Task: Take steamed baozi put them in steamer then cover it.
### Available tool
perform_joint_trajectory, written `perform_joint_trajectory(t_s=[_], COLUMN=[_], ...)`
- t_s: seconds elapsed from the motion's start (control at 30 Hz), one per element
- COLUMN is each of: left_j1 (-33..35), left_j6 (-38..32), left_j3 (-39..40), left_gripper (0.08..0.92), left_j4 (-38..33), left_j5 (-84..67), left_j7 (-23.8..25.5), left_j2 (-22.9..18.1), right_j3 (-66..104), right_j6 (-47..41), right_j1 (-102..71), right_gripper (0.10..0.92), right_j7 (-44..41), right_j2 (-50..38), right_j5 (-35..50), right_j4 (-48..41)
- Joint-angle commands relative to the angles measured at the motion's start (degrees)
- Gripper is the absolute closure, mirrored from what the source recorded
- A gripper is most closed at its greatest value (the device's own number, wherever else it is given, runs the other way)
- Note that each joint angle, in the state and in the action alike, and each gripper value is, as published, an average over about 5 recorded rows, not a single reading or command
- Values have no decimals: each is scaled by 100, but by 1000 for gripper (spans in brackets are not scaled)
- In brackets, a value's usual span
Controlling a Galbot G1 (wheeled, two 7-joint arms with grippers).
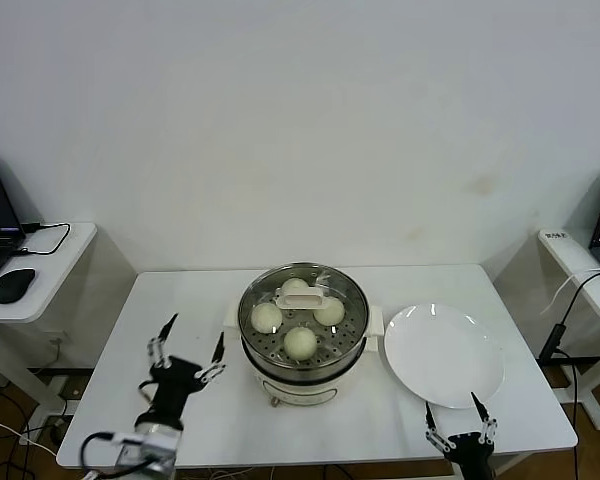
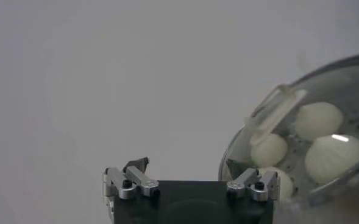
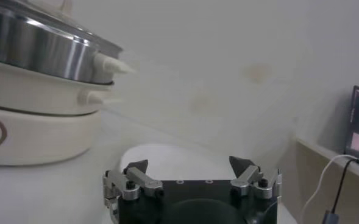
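Four steamed baozi seated on the perforated tray inside the steamer at the table's centre, sealed under the glass cover, so apparently nothing left to load. Left gripper spread wide and empty, just beside the steamer toward the left edge. Right gripper likewise agape and empty at the front edge, near the bare white plate.

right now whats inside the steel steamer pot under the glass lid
Through the round transparent glass lid, four smooth cream-white buns sit on the perforated tray of the shiny stainless-steel steamer. The lid's oblong white handle partly covers the back bun; below the tray is hidden.
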Motion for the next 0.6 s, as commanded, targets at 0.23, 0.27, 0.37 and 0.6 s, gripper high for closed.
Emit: perform_joint_trajectory(t_s=[0.23, 0.27, 0.37, 0.6], left_j1=[1505, 1495, 1449, 1402], left_j6=[-1612, -1649, -1670, -1614], left_j3=[-824, -803, -742, -612], left_gripper=[177, 177, 177, 177], left_j4=[703, 757, 860, 952], left_j5=[-2989, -2990, -2968, -2823], left_j7=[-422, -379, -304, -259], left_j2=[-258, -262, -283, -346], right_j3=[-79, -88, -114, -173], right_j6=[-342, -341, -349, -421], right_j1=[-404, -421, -462, -479], right_gripper=[203, 203, 203, 203], right_j7=[-347, -349, -355, -408], right_j2=[-413, -412, -414, -409], right_j5=[893, 901, 943, 1083], right_j4=[363, 371, 398, 510])
